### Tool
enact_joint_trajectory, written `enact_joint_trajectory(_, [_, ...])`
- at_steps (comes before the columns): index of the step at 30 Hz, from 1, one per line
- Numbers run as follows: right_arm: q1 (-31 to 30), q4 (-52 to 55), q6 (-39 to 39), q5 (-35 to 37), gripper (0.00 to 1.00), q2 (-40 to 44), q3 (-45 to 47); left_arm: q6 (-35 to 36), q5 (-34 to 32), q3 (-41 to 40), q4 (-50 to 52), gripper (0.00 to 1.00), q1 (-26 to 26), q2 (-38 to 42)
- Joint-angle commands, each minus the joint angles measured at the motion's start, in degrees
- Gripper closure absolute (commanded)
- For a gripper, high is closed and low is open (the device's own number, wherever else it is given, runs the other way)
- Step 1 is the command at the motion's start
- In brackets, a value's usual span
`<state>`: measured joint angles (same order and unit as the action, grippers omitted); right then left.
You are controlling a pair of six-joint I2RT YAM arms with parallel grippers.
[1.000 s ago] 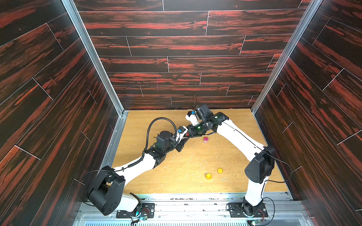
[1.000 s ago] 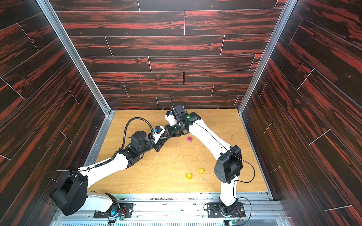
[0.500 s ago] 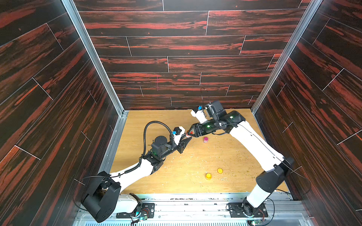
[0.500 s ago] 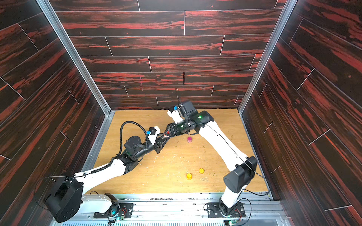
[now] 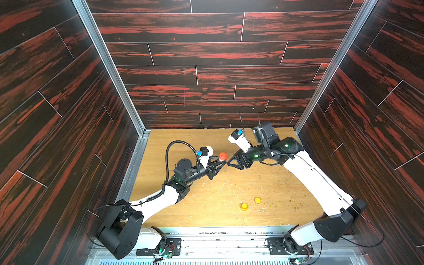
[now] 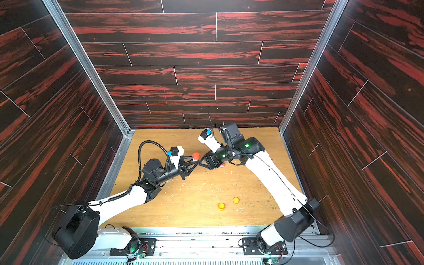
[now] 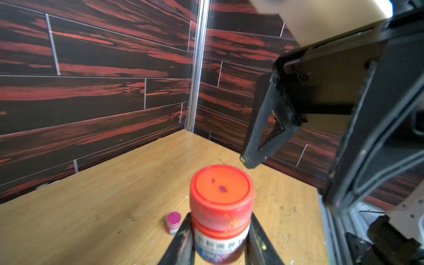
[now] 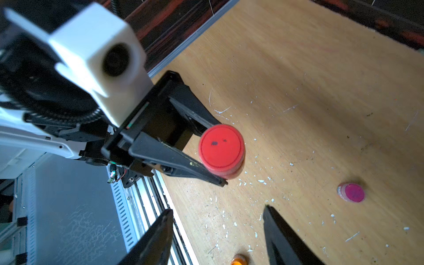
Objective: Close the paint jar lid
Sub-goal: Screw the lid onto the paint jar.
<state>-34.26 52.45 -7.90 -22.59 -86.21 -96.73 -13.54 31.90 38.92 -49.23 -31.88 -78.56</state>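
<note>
A red paint jar with a white label hangs above the wooden floor, and my left gripper is shut on its body below the cap. Its red lid sits flat on top of the jar, with two dark spots on it. My right gripper stands open with nothing between its fingers, just to the right of the jar and clear of the lid. One of its fingers hangs beside and above the lid in the left wrist view.
A small pink jar stands on the floor under the right arm. An orange jar and a loose orange lid lie nearer the front. Dark walls close in three sides, and a metal rail runs along the front.
My right gripper has opened, come off the red lid and drawn back to the right. The left gripper still holds the jar in about the same place.
</note>
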Motion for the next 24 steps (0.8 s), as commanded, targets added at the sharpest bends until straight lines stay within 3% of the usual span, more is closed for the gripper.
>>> enact_joint_trajectory(1, [0.6,-3.2,-5.4,-3.0,0.35,0.5,0.1,-4.7,5.2,1.9,-4.9,0.78,0.4,-1.2])
enact_joint_trajectory(15, [0.7,-8.4,-7.8,-6.3,0.36,-1.8,1.8,-6.5,6.6,2.4,-6.0,0.77,0.5,-1.4])
enact_joint_trajectory(24, [0.7,-9.0,-6.9,-7.2,0.44,-3.0,2.2,-5.4,6.4,2.6,-4.6,0.77,0.6,-0.8])
